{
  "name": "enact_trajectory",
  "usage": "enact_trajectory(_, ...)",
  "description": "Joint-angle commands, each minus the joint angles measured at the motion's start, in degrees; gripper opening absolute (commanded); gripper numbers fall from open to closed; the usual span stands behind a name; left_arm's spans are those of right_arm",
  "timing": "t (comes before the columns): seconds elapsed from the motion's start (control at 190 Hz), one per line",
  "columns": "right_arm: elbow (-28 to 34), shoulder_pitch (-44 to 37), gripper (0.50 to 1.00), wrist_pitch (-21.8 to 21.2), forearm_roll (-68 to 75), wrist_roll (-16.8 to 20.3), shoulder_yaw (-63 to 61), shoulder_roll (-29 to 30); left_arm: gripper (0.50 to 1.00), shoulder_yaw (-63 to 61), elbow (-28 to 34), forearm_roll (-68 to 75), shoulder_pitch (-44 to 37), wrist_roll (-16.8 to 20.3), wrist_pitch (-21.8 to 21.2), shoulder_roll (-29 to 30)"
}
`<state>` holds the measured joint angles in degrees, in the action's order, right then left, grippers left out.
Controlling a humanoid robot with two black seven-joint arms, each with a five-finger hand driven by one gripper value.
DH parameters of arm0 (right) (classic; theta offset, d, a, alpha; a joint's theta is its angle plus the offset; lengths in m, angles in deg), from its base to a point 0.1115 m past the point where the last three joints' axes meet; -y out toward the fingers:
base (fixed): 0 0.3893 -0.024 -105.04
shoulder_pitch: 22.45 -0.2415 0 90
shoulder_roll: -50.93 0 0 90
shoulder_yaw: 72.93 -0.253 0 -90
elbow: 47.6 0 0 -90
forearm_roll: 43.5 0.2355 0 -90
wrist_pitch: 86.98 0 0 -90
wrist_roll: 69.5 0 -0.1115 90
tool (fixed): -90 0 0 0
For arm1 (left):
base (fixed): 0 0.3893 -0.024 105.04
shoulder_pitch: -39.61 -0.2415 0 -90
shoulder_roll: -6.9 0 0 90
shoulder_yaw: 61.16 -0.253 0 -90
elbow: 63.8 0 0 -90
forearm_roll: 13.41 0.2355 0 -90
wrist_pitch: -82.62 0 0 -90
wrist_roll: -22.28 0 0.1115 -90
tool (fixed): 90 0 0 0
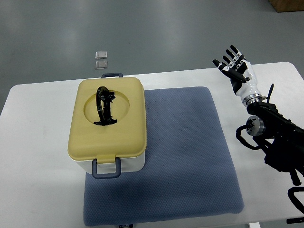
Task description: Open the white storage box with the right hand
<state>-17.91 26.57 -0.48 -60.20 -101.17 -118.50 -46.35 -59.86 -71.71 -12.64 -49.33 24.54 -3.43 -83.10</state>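
Observation:
A white storage box [130, 164] with a yellow lid [107, 121] stands on the left part of a blue-grey mat [185, 152]. The lid is closed, with a black handle [104, 106] lying in its round recess. A grey latch [106, 168] sits at the near edge and another latch [112, 75] at the far edge. My right hand [233, 64] is at the table's far right, well away from the box. Its fingers are spread and hold nothing. The left arm does not show.
The white table [33, 142] carries the mat and box. Two small square objects [101, 59] lie on the grey floor beyond the table's far edge. A brown box corner [287, 4] shows at the top right.

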Motion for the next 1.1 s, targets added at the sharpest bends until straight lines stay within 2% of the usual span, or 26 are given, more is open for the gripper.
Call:
enact_trajectory(0.0, 0.0, -0.9, 0.926, 0.2, -0.3, 0.1, 0.3, -0.4, 1.0, 0.0, 0.0, 0.0, 0.0, 0.0, 0.0, 0.0)
enact_trajectory(0.268, 0.6, -3.7, 0.924, 0.2, -1.3, 0.3, 1.8, -2.7, 1.0, 0.0, 0.0, 0.0, 0.0, -0.1, 0.0, 0.0)
enact_trajectory(0.411, 2.7, -6.0, 0.924, 0.3, -3.6, 0.4, 4.4, -6.7, 1.0, 0.0, 0.0, -0.1, 0.0, 0.0, 0.0, 0.0)
enact_trajectory(0.716, 9.8, -14.7, 0.917, -1.0, -20.6, 0.5, 10.2, -13.5, 1.0, 0.0, 0.0, -0.1, 0.0, 0.0, 0.0, 0.0)
enact_trajectory(0.916, 11.8, -22.1, 0.913, -5.1, -34.8, 0.4, 13.4, -13.8, 1.0, 0.0, 0.0, 0.0, 0.0, -0.1, 0.0, 0.0)
enact_trajectory(1.095, 17.0, -28.1, 0.913, -14.3, -45.3, 0.3, 15.1, -15.3, 1.0, 0.0, 0.0, -0.1, 0.0, -0.1, 0.0, 0.0)
